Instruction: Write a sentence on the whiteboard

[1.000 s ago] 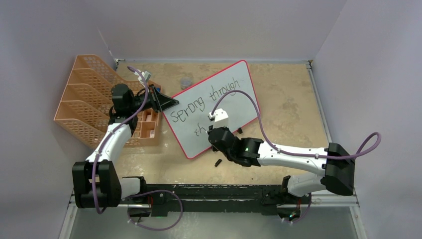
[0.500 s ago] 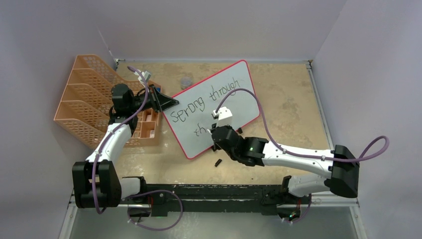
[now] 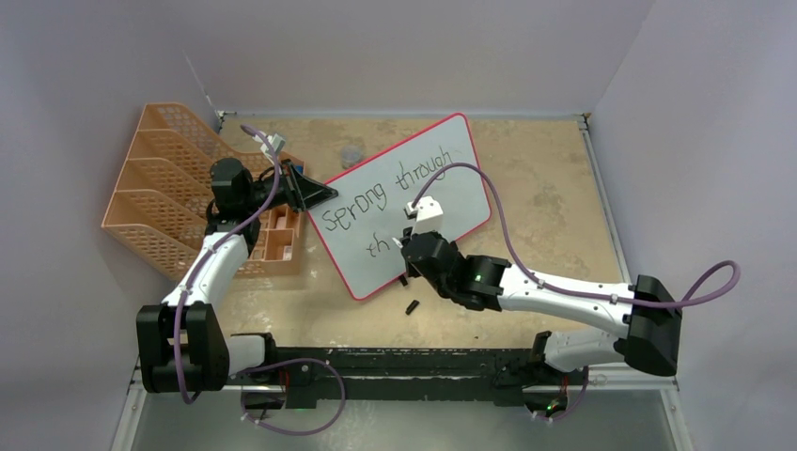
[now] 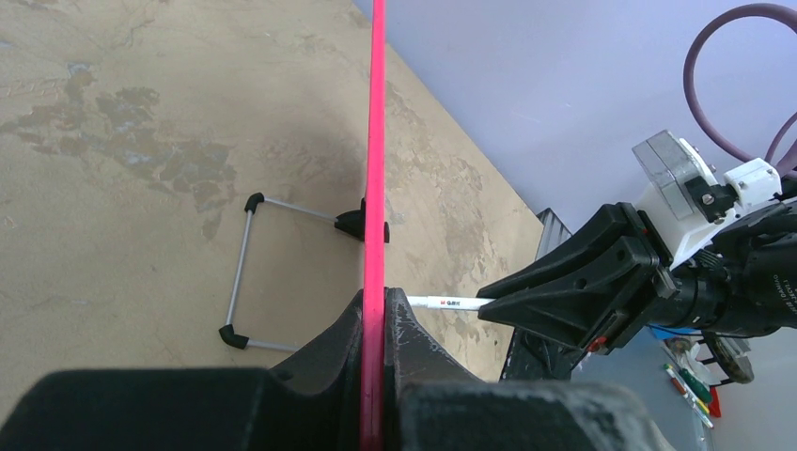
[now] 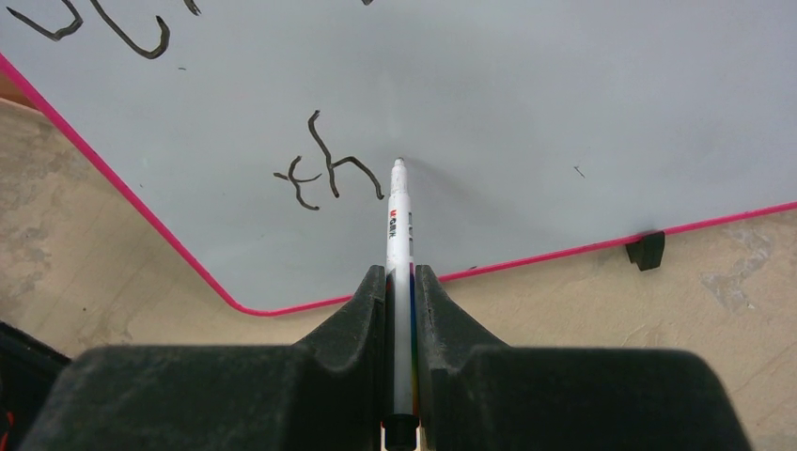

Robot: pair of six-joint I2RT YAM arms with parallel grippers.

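One stand [image 4: 240,272] behind whiteboard [image 4: 376,141]: left wrist

Overhead view and both wrist close-ups share whiteboard [image 3: 352,249].

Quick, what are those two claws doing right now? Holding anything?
The left gripper: fingers closed on the red edge of the whiteboard.
The right gripper: fingers closed on a white marker.
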